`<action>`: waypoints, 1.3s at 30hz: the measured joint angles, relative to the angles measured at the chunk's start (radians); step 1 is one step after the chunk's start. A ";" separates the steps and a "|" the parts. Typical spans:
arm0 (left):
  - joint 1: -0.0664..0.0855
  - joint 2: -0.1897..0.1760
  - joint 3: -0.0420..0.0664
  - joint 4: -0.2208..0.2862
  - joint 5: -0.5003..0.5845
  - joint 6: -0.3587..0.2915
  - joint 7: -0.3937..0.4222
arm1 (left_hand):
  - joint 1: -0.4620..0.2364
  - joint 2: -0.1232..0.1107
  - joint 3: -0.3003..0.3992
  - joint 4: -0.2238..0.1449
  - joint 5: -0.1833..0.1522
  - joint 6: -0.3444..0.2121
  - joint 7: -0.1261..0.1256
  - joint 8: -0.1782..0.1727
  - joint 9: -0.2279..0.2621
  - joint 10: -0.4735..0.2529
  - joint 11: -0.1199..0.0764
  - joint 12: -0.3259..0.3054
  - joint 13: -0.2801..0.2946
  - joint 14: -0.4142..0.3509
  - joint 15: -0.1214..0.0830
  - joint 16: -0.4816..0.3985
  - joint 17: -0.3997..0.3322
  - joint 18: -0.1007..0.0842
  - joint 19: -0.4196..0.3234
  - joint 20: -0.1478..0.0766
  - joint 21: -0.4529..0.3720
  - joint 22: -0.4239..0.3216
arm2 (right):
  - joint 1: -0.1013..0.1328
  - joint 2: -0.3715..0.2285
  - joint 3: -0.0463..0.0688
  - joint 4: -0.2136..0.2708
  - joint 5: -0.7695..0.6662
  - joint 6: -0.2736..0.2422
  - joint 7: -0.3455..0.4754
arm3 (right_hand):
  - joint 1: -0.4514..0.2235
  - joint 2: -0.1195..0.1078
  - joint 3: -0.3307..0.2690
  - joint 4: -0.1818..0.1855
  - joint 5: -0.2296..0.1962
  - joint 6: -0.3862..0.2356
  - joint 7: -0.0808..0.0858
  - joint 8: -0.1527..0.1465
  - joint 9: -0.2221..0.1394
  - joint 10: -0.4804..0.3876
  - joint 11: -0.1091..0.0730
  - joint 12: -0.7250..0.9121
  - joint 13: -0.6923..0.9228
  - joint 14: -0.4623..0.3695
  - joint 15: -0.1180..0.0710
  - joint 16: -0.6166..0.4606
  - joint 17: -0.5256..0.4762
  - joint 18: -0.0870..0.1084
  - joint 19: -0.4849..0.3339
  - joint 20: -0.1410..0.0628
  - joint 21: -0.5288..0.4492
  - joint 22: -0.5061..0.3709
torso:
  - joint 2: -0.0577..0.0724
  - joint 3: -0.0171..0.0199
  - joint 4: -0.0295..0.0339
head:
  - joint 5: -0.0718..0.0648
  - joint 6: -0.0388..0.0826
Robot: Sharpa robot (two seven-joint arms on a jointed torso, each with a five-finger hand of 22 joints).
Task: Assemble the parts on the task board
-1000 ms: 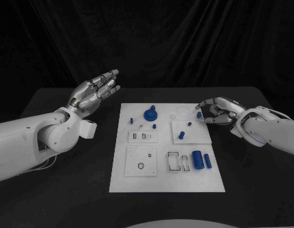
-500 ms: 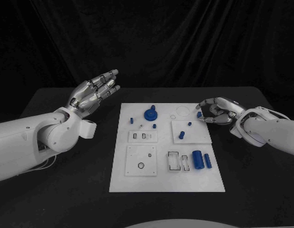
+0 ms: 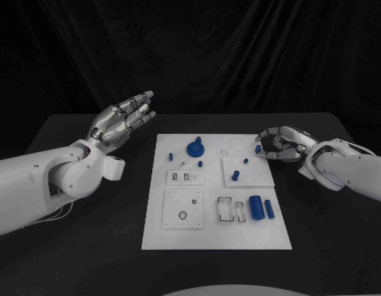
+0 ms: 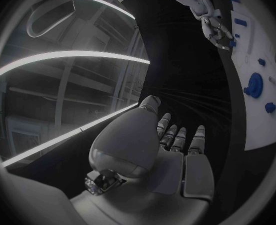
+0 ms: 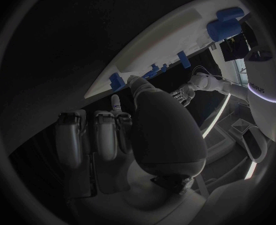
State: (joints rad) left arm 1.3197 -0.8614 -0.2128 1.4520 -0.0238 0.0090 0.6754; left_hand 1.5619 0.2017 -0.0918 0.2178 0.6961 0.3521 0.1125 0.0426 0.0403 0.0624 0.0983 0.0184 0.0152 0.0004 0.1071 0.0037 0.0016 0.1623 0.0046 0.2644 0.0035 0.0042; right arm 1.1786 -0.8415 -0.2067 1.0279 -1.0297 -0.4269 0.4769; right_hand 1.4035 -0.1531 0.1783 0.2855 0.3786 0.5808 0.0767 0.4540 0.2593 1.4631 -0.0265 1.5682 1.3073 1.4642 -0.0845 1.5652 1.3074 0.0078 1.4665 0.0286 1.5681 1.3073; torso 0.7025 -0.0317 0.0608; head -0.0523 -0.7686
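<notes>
Board: task board (image 3: 217,237) sits mid-table, long axis running away from the robot; both arms flank it, so either hand can get to it.
Parts: blue gear-like disc with a knob (image 3: 195,148) at the far end, small blue pegs (image 3: 235,175) around the raised square plate, two blue cylinders (image 3: 262,207) lying side by side toward the near right. Empty slots next to the cylinders look like their targets, my read.
Left hand: left hand (image 3: 119,123) raised off the table beside the board's far left corner, fingers straight and spread, holding nothing. Looks parked clear of the work area.
Right hand: right hand (image 3: 279,144) at the board's far right edge, fingers curled inward. A small blue piece (image 3: 258,148) sits right at the fingertips; cannot tell whether it's pinched or just behind them.
Stage: early, most parts loose.
Risk: small pegs, easy to knock or drop.
</notes>
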 measured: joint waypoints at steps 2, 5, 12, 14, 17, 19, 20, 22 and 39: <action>0.000 0.000 0.000 0.000 0.000 0.000 0.000 | 0.000 0.000 0.000 0.000 0.000 0.000 0.000 0.000 0.000 0.000 0.000 0.000 0.000 0.000 0.000 0.000 0.000 0.000 0.000 0.000 0.000 0.000 | 0.000 0.001 0.000 -0.001 0.000 0.001 -0.005 | 0.000 0.000 0.000 0.000 -0.005 0.000 0.000 0.011 0.004 0.004 0.004 0.000 0.000 0.000 0.000 0.000 0.000 0.000 0.000 0.000 0.000 0.000 | 0.000 -0.0001 0.0000 | 0.000 0.000; 0.000 0.000 0.000 0.000 0.000 0.001 -0.001 | 0.000 0.000 0.000 0.000 0.000 0.000 0.000 0.000 0.000 0.000 0.000 0.000 0.000 0.000 0.000 0.000 0.000 0.000 0.000 0.000 0.000 0.000 | 0.000 0.002 0.000 -0.002 0.001 0.003 -0.012 | 0.000 0.000 0.000 0.000 -0.008 0.000 0.000 0.036 0.012 0.004 0.004 0.000 0.000 0.003 0.003 0.000 0.000 0.000 0.000 0.000 0.000 0.000 | 0.000 -0.0001 0.0000 | 0.000 0.000; -0.001 0.000 0.000 0.000 0.000 0.003 -0.002 | 0.000 0.000 0.000 0.000 0.000 0.000 0.000 0.000 0.000 0.000 0.000 0.000 0.000 0.000 0.000 0.000 -0.001 0.000 0.000 0.000 0.000 0.000 | 0.000 0.004 0.000 -0.004 0.002 0.010 -0.032 | -0.004 0.004 0.000 0.000 -0.013 0.020 0.005 0.083 0.026 0.000 0.007 0.000 0.000 0.000 0.007 0.000 0.000 0.000 0.000 0.007 0.000 0.001 | 0.000 0.0000 0.0000 | 0.000 -0.002; -0.001 0.000 0.000 0.000 0.000 0.003 -0.002 | 0.000 0.000 0.000 0.000 0.000 0.000 0.000 0.000 0.000 0.000 0.000 0.000 0.000 0.000 0.000 0.000 -0.001 0.000 0.000 0.000 0.000 0.000 | 0.000 0.005 0.000 -0.005 0.002 0.012 -0.036 | -0.005 0.005 0.000 0.000 -0.013 0.020 0.005 0.084 0.027 0.000 0.007 0.000 0.000 0.000 0.007 0.000 0.000 0.000 0.000 0.007 0.000 0.001 | 0.000 -0.0001 -0.0001 | 0.000 -0.002; -0.001 0.000 0.000 0.000 0.000 0.004 -0.003 | 0.000 0.000 0.000 0.000 0.000 0.000 0.000 0.000 0.000 0.000 0.000 0.000 0.000 0.000 0.000 0.000 -0.001 0.000 0.000 0.000 0.000 0.000 | 0.000 0.007 0.000 -0.005 0.002 0.015 -0.043 | -0.006 0.006 0.000 0.000 -0.013 0.020 0.005 0.084 0.027 0.000 0.007 0.000 0.001 0.000 0.007 0.000 0.000 0.000 0.000 0.007 0.000 0.001 | 0.000 -0.0001 -0.0001 | 0.000 -0.003; -0.001 0.000 0.000 0.000 0.000 0.004 -0.003 | 0.000 0.000 0.003 -0.003 0.000 0.000 0.000 0.000 0.000 0.000 0.000 0.000 0.000 0.000 0.000 0.000 -0.001 0.000 0.000 0.000 0.000 0.000 | 0.000 0.008 0.000 -0.006 0.002 0.017 -0.046 | -0.006 0.006 0.000 0.000 -0.013 0.020 0.005 0.084 0.027 0.000 0.007 0.000 0.001 0.000 0.007 0.000 0.000 0.000 0.000 0.007 0.000 0.001 | 0.000 -0.0001 -0.0001 | 0.000 -0.003; -0.001 0.000 0.000 0.000 0.000 0.004 -0.003 | 0.000 0.000 0.003 -0.003 0.000 0.000 0.000 0.000 0.000 0.000 0.000 0.000 0.000 0.000 0.000 0.000 -0.001 0.000 0.000 0.000 0.000 0.000 | 0.000 0.009 0.000 -0.006 0.002 0.018 -0.047 | -0.006 0.006 0.000 0.000 -0.013 0.020 0.005 0.084 0.027 0.000 0.007 0.000 0.001 0.000 0.007 0.000 0.000 0.000 0.000 0.007 0.000 0.001 | 0.000 -0.0002 -0.0001 | 0.001 -0.003; -0.001 0.000 0.000 0.000 0.000 0.005 -0.004 | 0.000 0.000 0.003 -0.003 0.000 0.000 0.000 0.000 0.000 0.000 0.000 0.000 0.000 0.000 0.000 0.000 -0.001 0.000 0.000 0.000 0.000 0.000 | 0.000 0.009 0.000 -0.006 0.002 0.020 -0.050 | -0.006 0.006 0.000 0.000 -0.013 0.024 0.005 0.089 0.027 0.000 0.007 0.000 0.001 0.000 0.007 0.000 0.000 0.000 0.000 0.007 0.000 0.001 | 0.000 -0.0003 -0.0001 | 0.001 -0.004; -0.002 0.000 0.000 -0.001 0.000 0.007 -0.006 | 0.000 0.000 0.003 -0.003 0.000 0.000 0.000 0.000 0.000 0.000 0.000 0.000 0.000 0.000 0.000 0.000 0.000 0.000 0.000 0.000 0.000 0.000 | -0.001 0.015 0.000 -0.009 0.002 0.028 -0.061 | -0.010 0.021 0.000 0.000 0.008 0.065 0.004 0.123 0.031 0.000 0.007 0.000 0.000 0.000 0.007 0.000 0.000 0.000 0.000 0.007 0.000 0.000 | 0.000 -0.0003 -0.0001 | 0.001 -0.010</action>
State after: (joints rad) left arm 1.3173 -0.8610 -0.2128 1.4508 -0.0238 0.0164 0.6695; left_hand 1.5619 0.2017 -0.0891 0.2151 0.6960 0.3521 0.1125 0.0426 0.0403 0.0624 0.0983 0.0184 0.0152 0.0004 0.1071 0.0037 0.0012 0.1622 0.0046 0.2644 0.0035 0.0042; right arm 1.1779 -0.8267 -0.2067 1.0187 -1.0274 -0.3990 0.4156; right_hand 1.3935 -0.1323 0.1782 0.2855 0.3866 0.6453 0.0803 0.5767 0.2904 1.4631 -0.0193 1.5682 1.3078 1.4641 -0.0775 1.5651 1.3074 0.0078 1.4666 0.0358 1.5681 1.3077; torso 0.7024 -0.0320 0.0607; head -0.0510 -0.7785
